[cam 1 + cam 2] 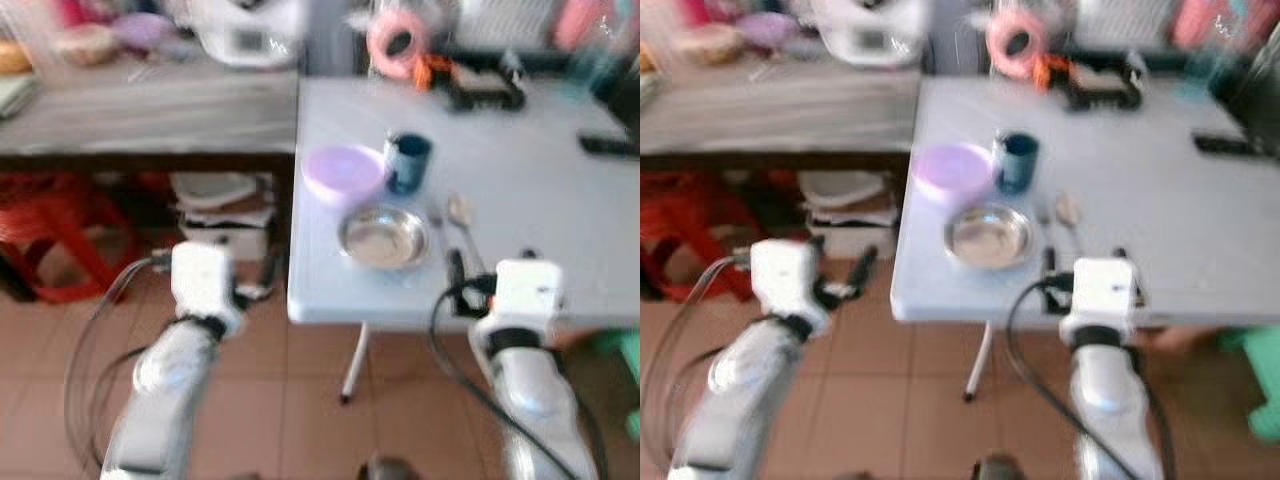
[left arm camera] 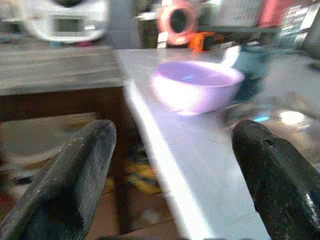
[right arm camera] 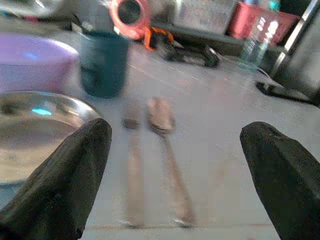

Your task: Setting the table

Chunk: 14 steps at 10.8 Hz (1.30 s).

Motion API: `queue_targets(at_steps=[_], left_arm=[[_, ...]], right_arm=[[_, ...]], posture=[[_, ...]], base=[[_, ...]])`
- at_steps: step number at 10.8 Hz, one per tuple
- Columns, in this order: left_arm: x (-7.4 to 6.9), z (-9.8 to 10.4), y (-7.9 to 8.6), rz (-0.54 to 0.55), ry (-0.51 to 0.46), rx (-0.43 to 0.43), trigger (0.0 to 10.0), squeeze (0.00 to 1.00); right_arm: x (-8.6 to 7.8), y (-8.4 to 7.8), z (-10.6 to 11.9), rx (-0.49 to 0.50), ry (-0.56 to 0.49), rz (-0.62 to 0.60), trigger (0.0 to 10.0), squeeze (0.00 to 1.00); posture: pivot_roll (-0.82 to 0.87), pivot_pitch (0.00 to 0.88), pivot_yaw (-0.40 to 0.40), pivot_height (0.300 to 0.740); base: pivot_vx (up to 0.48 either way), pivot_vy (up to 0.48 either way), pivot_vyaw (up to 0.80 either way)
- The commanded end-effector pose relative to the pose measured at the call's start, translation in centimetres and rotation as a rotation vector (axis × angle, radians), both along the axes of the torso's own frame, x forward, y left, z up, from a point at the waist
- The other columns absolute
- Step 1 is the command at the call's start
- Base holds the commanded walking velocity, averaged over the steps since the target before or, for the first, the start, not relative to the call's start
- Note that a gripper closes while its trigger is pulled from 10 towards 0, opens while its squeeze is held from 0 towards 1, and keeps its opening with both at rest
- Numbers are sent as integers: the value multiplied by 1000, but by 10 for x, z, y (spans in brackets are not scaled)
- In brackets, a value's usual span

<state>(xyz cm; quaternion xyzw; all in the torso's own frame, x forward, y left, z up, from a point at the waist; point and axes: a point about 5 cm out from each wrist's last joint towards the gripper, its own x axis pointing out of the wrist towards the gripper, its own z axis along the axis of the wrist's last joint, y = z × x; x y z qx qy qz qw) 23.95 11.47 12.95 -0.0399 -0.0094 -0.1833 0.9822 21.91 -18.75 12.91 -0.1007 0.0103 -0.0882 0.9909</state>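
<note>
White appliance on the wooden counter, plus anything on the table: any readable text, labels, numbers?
None readable.
Appliance: has a dark display panel, too blurred to read.
Bottle: any label is too blurred to tell.
Mug, purple bowl, steel plate, fork and spoon: no markings can be made out.

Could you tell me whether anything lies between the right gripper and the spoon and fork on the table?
Nothing visible does. The right gripper is open at the table's near edge, with the fork and spoon lying straight ahead between its fingers' line. The steel plate sits off to one side.
</note>
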Motion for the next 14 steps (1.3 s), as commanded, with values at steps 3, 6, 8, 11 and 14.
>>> queue_targets(at_steps=[3,6,8,11,14], left_arm=[[-7,-3,16,65,83,35,10000,0],[1,-6,15,16,100,62,10000,0],[19,1,22,111,7,87,10000,0],[31,-9,32,304,-30,114,10000,0],[38,-11,22,179,-35,121,10000,0]], right_arm=[[2,5,4,9,-23,29,10000,0],[14,13,7,16,-58,47,10000,0],[20,14,5,37,-77,63,10000,0],[32,22,4,64,-101,91,10000,0],[29,18,4,110,-118,60,10000,0]], posture=[[-28,0,17,740],[-18,0,43,740],[-6,0,36,740],[-24,0,24,740],[-57,0,94,740]], base=[[0,0,0],[0,0,0],[0,0,0],[0,0,0],[0,0,0]])
